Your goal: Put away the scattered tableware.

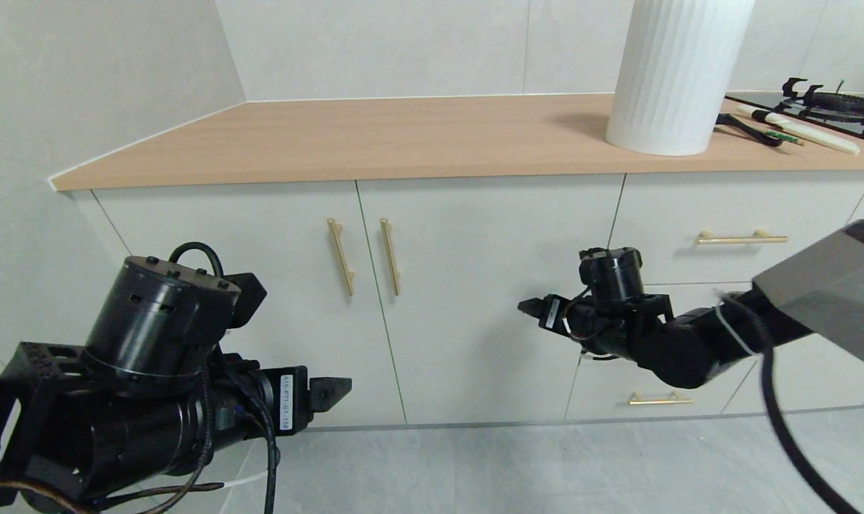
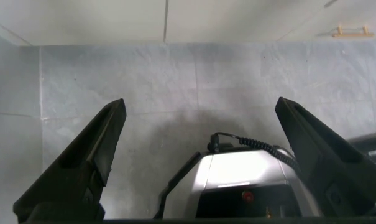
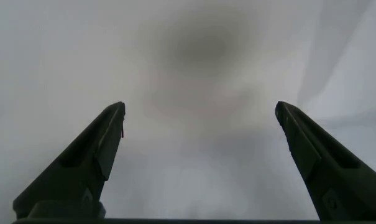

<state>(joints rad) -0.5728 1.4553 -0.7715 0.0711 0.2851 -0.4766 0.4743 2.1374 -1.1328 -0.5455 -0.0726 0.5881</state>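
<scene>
Several utensils lie at the far right of the wooden countertop (image 1: 375,135): a black-handled one (image 1: 750,130) and a long white one (image 1: 810,133) beside it. Well below the counter, my left gripper (image 1: 335,391) hangs low on the left in front of the cabinet; in the left wrist view it (image 2: 200,106) stands open over grey floor tiles. My right gripper (image 1: 528,307) hovers close to a white cabinet door, far below and left of the utensils. In the right wrist view it (image 3: 200,106) is open and faces the plain door with nothing between its fingers.
A tall white ribbed cylinder (image 1: 678,71) stands on the counter just left of the utensils, with a black stove burner (image 1: 839,103) behind them. The cabinet doors carry gold handles (image 1: 340,257) (image 1: 390,257); the drawers on the right have gold pulls (image 1: 741,237) (image 1: 660,400).
</scene>
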